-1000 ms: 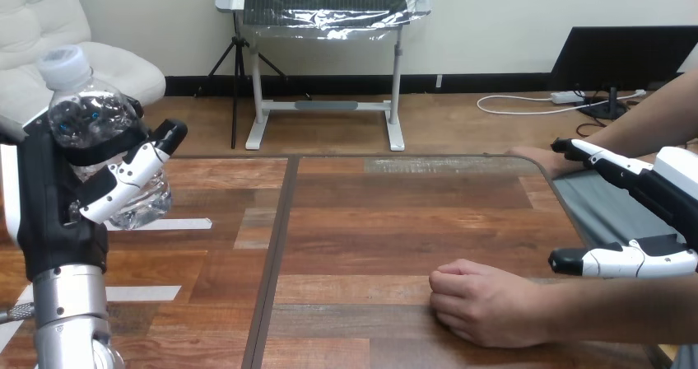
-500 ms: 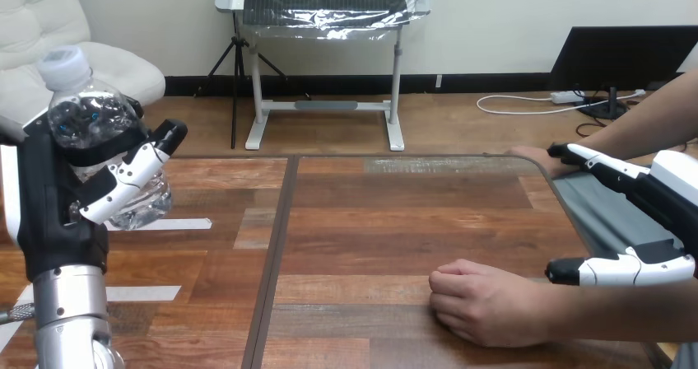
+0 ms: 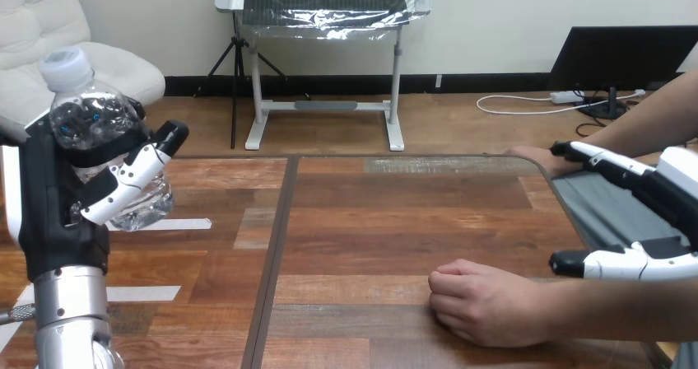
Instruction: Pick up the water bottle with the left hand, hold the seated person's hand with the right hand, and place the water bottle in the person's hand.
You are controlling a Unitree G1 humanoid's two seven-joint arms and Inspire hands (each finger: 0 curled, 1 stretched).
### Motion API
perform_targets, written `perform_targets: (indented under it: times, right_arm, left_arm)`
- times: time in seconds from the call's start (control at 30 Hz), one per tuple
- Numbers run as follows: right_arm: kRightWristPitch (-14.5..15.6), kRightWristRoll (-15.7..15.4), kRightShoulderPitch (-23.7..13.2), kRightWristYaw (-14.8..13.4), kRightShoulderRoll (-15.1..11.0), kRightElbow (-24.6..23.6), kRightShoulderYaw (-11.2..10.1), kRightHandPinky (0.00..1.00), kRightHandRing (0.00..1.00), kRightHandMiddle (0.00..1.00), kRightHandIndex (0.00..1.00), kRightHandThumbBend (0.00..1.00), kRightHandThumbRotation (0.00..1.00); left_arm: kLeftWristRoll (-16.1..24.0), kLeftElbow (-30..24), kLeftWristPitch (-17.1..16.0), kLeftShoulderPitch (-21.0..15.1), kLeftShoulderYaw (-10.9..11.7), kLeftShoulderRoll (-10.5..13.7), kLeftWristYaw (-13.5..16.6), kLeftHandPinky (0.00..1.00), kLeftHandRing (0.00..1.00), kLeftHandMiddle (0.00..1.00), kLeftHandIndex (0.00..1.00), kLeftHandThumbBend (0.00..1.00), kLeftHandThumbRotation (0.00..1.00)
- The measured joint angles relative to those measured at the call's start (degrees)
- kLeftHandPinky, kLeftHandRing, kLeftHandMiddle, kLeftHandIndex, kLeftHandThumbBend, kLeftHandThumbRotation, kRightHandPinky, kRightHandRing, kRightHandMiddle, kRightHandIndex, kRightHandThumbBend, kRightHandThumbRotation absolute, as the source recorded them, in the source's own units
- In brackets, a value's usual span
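Head view: left hand (image 3: 58, 212), curled round the mid-body of the clear thin-walled plastic water bottle (image 3: 86, 122), holds it above the wooden surface (image 3: 395, 212), where it is likely light, slick and crushable, so grip mid-body gently; person's fisted hand (image 3: 486, 303) rests right of centre; right hand (image 3: 658, 200) hovers straight-fingered beside it.

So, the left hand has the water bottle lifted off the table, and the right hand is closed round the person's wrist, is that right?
Not quite. In the head view the right hand is open: its fingers are straight, above the person's wrist and not curled round it. The left hand does hold the water bottle lifted off the table.
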Motion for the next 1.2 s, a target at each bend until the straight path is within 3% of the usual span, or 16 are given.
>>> perform_targets:
  times: [1.2]
  right_arm:
    - [0.67,0.86,0.39,0.99,0.00,-2.71,-0.21,0.87,0.92,0.93,0.93,1.00,0.74]
  left_arm:
    - [0.23,0.00,0.00,0.07,-0.03,-0.25,0.08,0.24,0.29,0.34,0.40,0.60,0.00]
